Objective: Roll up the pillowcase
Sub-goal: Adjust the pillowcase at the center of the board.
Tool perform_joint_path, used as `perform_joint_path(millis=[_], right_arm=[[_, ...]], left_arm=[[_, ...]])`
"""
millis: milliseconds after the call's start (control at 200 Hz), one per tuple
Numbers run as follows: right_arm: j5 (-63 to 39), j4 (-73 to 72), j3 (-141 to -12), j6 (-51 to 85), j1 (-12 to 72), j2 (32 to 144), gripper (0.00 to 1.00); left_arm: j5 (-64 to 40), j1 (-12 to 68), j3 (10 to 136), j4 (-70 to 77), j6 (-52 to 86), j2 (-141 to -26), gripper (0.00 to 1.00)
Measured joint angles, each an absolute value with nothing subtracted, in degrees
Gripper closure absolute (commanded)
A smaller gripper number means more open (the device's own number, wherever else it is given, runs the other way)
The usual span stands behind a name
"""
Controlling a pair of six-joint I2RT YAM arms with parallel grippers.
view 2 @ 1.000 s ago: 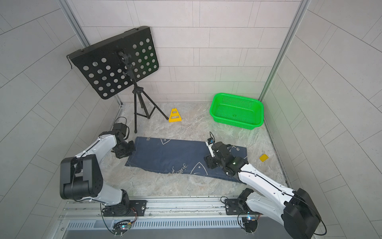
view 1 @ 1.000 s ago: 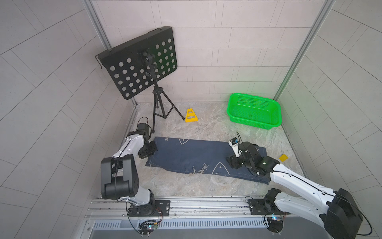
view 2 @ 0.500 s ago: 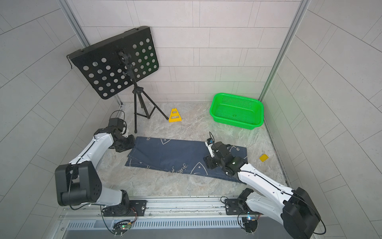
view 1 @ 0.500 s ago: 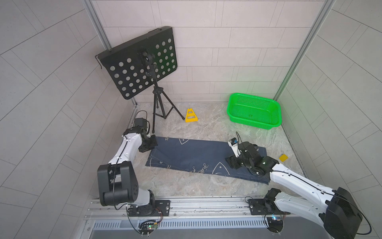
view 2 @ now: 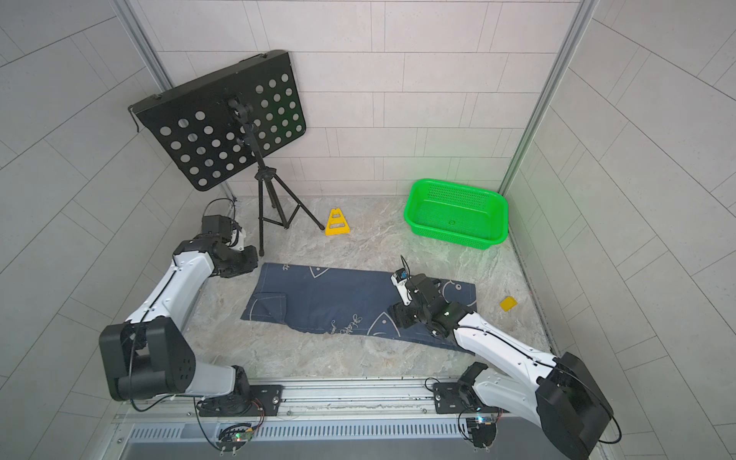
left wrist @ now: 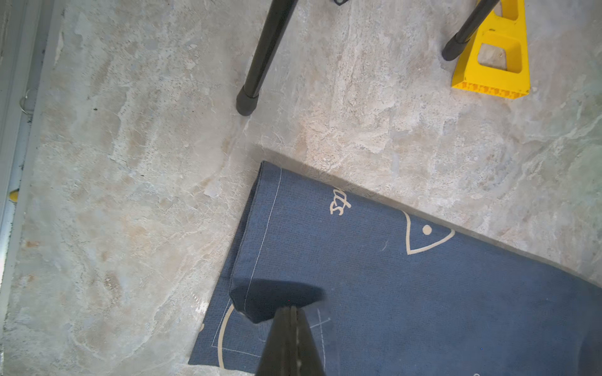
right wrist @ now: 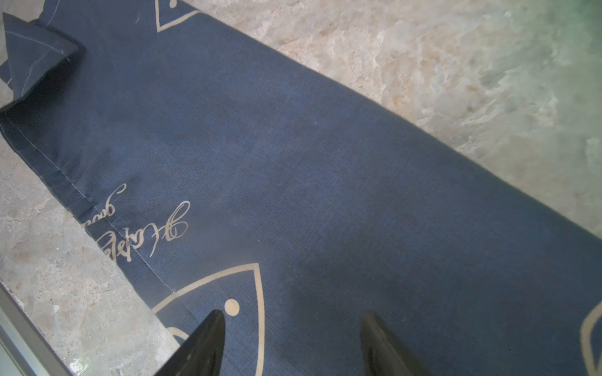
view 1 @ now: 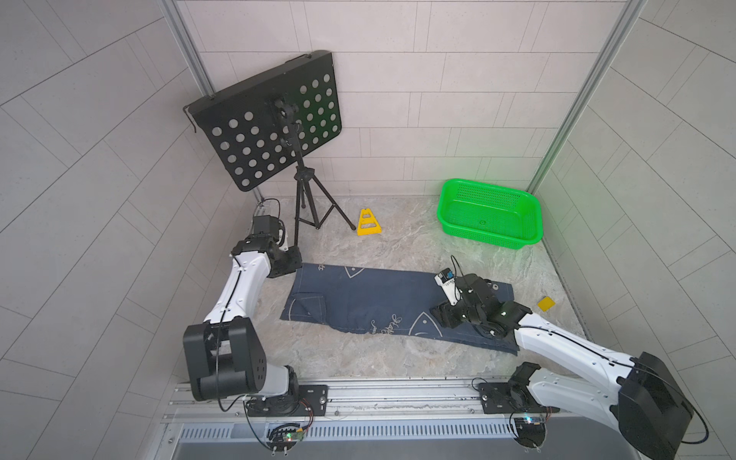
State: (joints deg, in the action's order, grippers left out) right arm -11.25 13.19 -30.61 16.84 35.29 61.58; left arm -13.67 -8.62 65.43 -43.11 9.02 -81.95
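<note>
**Pillowcase laid out between two grippers.** The pillowcase (view 1: 378,296), dark navy and printed with pale whale outlines and cursive script, is pictured spread flat at the centre of the marbled tabletop (view 1: 398,247). In both top views its long side is laid from 9 o'clock to about 4 o'clock. Its 9 o'clock edge is turned over on itself, and a stitched flap is shown folded inward at the 8 o'clock corner.

The left gripper (left wrist: 291,309) is seen with its fingers pressed together and nothing visible between them. In a top view it is placed at the cloth's 10 o'clock corner. In the left wrist view its tip is lined up with the point of the folded flap, though it cannot be told whether cloth is actually touched there.

The right gripper (right wrist: 293,314) is held over the pillowcase toward its 4 o'clock end, beside a whale's head. Its fingers are set well apart, and only flat cloth is shown between them.

Beyond the cloth, a small yellow tile (view 1: 546,303) is seen lying near its 3 o'clock end. A yellow wedge (view 1: 368,223) with cut-out windows is stood at 12 o'clock. A green basket (view 1: 486,238) is set at 2 o'clock, towards the back corner. A black perforated music stand (view 1: 271,123) is placed at 11 o'clock, tilted on its tripod. One tripod foot (left wrist: 249,104) is planted near the pillowcase's 10 o'clock corner.
</note>
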Motion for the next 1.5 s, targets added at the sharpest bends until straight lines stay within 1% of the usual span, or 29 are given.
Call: perform_joint_path(millis=[75, 110, 180, 270, 340, 470, 600, 790, 886, 966, 1031, 1131, 1191, 1221, 1296, 1321, 1376, 1496], right_arm=[[-12.08, 12.82, -30.50, 17.34, 35.29, 62.41, 0.31], [-12.49, 12.51, -30.50, 17.58, 35.29, 62.72, 0.31], [-13.06, 11.55, -30.50, 18.04, 35.31, 63.29, 0.31], [-13.56, 10.85, -30.48, 18.33, 35.35, 63.72, 0.31], [-13.85, 10.37, -30.39, 18.55, 35.35, 63.83, 0.31], [-14.28, 9.89, -29.74, 18.90, 35.35, 63.94, 0.31], [-14.55, 9.61, -29.43, 19.14, 35.35, 64.03, 0.31], [-14.85, 9.19, -29.12, 19.38, 35.35, 64.05, 0.31], [-14.87, 9.15, -29.10, 19.53, 35.35, 64.07, 0.31], [-15.05, 8.86, -28.99, 19.57, 35.35, 64.10, 0.31], [-15.18, 8.56, -28.91, 19.57, 35.35, 64.20, 0.31], [-15.29, 8.12, -28.91, 19.59, 35.35, 64.31, 0.31], [-15.29, 7.88, -28.88, 19.59, 35.35, 64.31, 0.31], [-15.29, 7.86, -28.88, 19.59, 35.35, 64.31, 0.31], [-15.35, 7.75, -28.80, 19.59, 35.35, 64.31, 0.31], [-15.38, 7.75, -28.75, 19.57, 35.35, 64.31, 0.31], [-15.46, 7.70, -28.71, 19.57, 35.35, 64.31, 0.31], [-15.59, 7.49, -28.69, 19.57, 35.35, 64.31, 0.32]], left_arm=[[-12.58, -8.62, 66.94, -44.31, 8.97, -83.35, 0.99], [-12.12, -8.62, 67.00, -44.42, 8.97, -83.81, 0.95], [-10.74, -8.62, 66.15, -44.88, 8.75, -84.14, 0.79], [-9.34, -8.93, 63.79, -45.47, 9.32, -84.12, 0.70], [-8.86, -9.61, 61.49, -45.89, 9.78, -84.14, 0.58], [-8.01, -10.55, 59.37, -46.87, 11.84, -84.71, 0.48], [-8.43, -11.77, 57.19, -45.67, 14.87, -84.97, 0.46], [-11.73, -12.38, 55.31, -43.13, 22.02, -87.15, 0.43], [-12.69, -12.38, 54.02, -41.15, 26.17, -87.50, 0.42], [-13.43, -12.36, 53.30, -40.10, 29.15, -87.57, 0.42], [-13.61, -12.36, 52.66, -39.62, 31.24, -87.90, 0.44], [-13.69, -12.36, 51.20, -39.31, 33.41, -88.49, 0.54], [-13.87, -12.36, 50.54, -39.40, 34.39, -88.84, 0.66], [-14.06, -12.36, 50.43, -39.38, 34.89, -88.99, 0.75], [-14.39, -12.36, 50.46, -39.13, 35.33, -89.19, 0.93], [-14.50, -12.36, 50.46, -39.13, 35.81, -89.19, 0.97], [-14.57, -12.36, 50.59, -39.22, 36.10, -89.19, 1.00], [-15.05, -12.36, 51.75, -39.75, 35.09, -89.17, 1.00]])
